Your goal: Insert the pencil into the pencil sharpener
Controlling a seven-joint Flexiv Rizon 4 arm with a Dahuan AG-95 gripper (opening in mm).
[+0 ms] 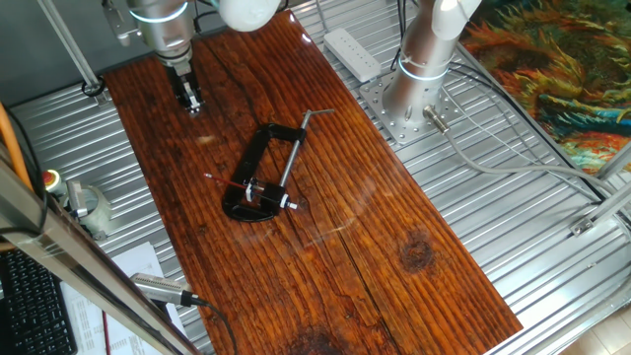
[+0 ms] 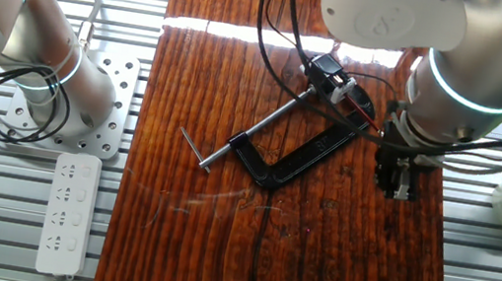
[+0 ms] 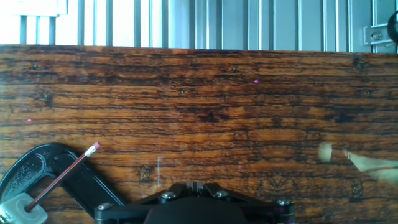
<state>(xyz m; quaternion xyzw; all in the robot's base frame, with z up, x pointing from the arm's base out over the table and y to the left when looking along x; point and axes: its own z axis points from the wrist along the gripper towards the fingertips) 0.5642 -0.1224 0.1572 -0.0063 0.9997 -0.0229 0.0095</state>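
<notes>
Near the far edge of the wooden table (image 1: 394, 247), in one fixed view, the gripper (image 1: 189, 99) hung high above the boards, well apart from the black C-clamp (image 1: 258, 148) that lay flat near the middle. Its dark fingers pointed straight down and looked close to each other, but whether they met I could not tell from that angle. The other fixed view showed the gripper (image 2: 399, 179) beside the clamp (image 2: 298, 158), over bare wood and again too dark to judge the gap. Nothing was seen between the fingers, and they touched neither the clamp nor the pencil. In the hand view the black base of the claw filled the bottom edge; the fingertips themselves showed close together.

The pencil (image 3: 62, 176) lay slanted across the clamp's curved arm (image 3: 37, 163), its pale pink tip up and to the right, its lower end meeting the pencil sharpener (image 3: 18, 210), a small pale block at the bottom left corner. From the other fixed view the pencil (image 2: 363, 109) ran as a thin red line from the sharpener (image 2: 326, 72) towards the gripper. The clamp's silver screw rod (image 2: 257, 132) stretched away on the opposite side. A white power strip (image 2: 68, 213) lay off the table on the metal bench.
</notes>
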